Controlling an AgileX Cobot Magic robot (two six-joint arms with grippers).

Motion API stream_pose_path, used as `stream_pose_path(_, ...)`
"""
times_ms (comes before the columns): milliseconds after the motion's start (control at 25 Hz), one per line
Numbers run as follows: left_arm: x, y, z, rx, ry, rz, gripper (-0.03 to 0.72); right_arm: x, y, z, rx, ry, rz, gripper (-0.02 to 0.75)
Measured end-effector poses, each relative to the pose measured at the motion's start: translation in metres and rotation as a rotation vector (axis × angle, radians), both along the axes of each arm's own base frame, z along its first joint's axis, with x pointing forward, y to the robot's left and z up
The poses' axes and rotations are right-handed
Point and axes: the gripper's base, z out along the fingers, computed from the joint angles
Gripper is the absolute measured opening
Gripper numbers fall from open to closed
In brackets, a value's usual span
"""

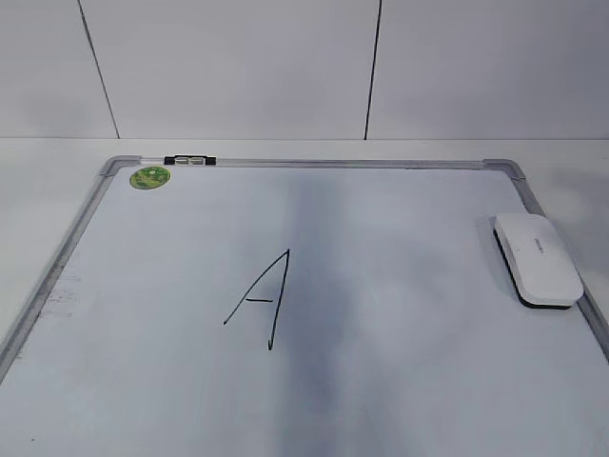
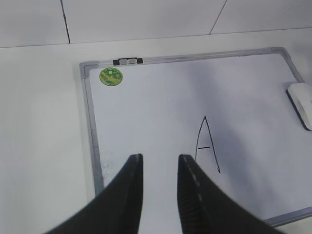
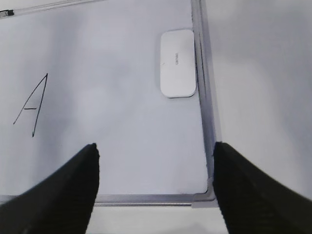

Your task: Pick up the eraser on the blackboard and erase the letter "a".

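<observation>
Both sets of jaws are hanging above the board with nothing between them, as far as I am seeing from my station: the right gripper [image 3: 153, 161] is spreading its jaws wide, and the left gripper [image 2: 160, 163] is holding its jaws parted by a narrower gap.

I am looking at the white worktop [image 1: 57, 157] carrying the blackboard [image 1: 400, 381], which is lying flat and filling most of the exterior view, its grey frame running round the edges. A broad stretch of bare board is lying open around the capital "A" [image 1: 262, 300], drawn near the middle. I am not finding a lowercase "a" anywhere on the board in any view.

The eraser [image 3: 177, 62] is resting on the board just inside the right frame rail, toward the far right corner, its long side running along the rail. In the right wrist view it is sitting ahead of the jaws and nearer the right finger, well apart from both tips. In the left wrist view the eraser [image 2: 302, 103] is showing only at the far right edge, well away from those jaws.

A small round green sticker [image 1: 150, 177] is sitting near the far left corner, beside a dark clip [image 1: 189, 161] on the top rail.
</observation>
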Motion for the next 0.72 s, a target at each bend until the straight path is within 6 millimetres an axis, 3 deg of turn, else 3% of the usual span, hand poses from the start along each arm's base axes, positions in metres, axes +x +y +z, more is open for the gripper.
stream_pose_path(320,-0.052,0.006,-0.031,-0.002,-0.008,-0.003,0.193,-0.035,0.003,-0.033,0.082,0.013,0.037,0.578)
stream_pose_path(720,-0.09,0.01,-0.089,0.005,0.04,-0.01,0.193,-0.074,-0.002,-0.048,0.047,-0.096,0.103,0.578)
